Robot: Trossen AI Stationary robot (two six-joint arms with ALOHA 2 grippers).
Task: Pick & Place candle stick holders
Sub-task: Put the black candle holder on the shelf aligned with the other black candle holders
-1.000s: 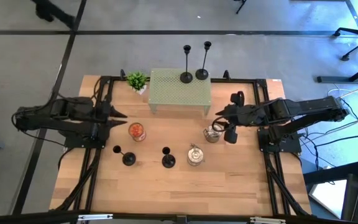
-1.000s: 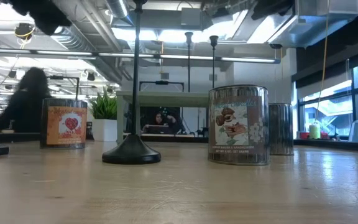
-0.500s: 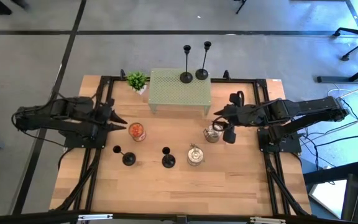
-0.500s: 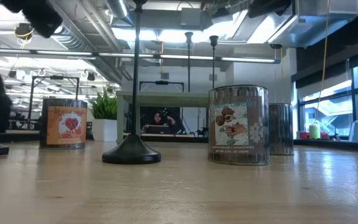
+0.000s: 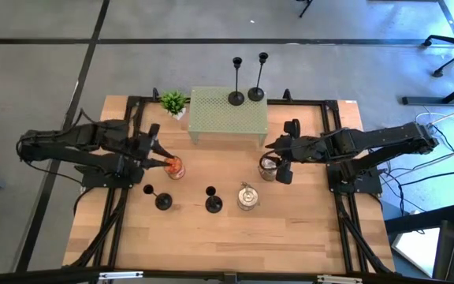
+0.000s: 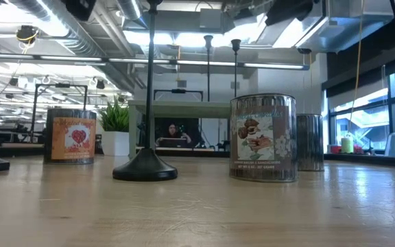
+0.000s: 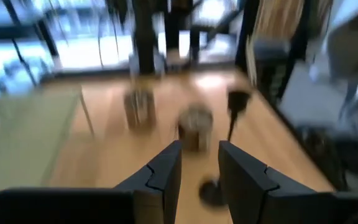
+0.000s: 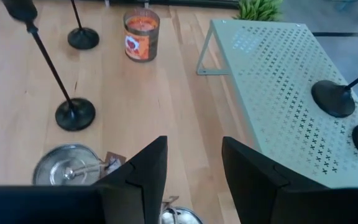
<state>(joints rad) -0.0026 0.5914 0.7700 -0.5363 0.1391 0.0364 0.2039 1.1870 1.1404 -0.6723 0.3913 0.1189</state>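
Note:
Two black candle stick holders (image 5: 236, 98) (image 5: 256, 94) stand by their disc bases on the green perforated riser (image 5: 227, 118) at the far side. Two more (image 5: 163, 201) (image 5: 213, 204) stand on the wooden table in front of it. My left gripper (image 5: 164, 161) hovers open beside the orange jar (image 5: 173, 166), with nothing between its fingers (image 7: 166, 177). My right gripper (image 5: 271, 148) hovers open over the silver jar (image 5: 270, 168); its wrist view shows it (image 8: 194, 163) with nothing in it, looking at the two table holders (image 8: 75, 114) (image 8: 82, 38).
A second silver jar (image 5: 247, 197) stands right of the table holders. A small green plant (image 5: 173, 102) sits left of the riser. Black frame rails (image 5: 117, 221) run along both table sides. Bare wood lies toward the near edge (image 5: 227, 244). A person (image 6: 173, 132) sits beyond the table.
My left gripper has swung toward the table's right, up to the orange jar, rolling a little as it went. My right gripper has edged toward the table's left, over the silver jar. Both stay open. No object has moved.

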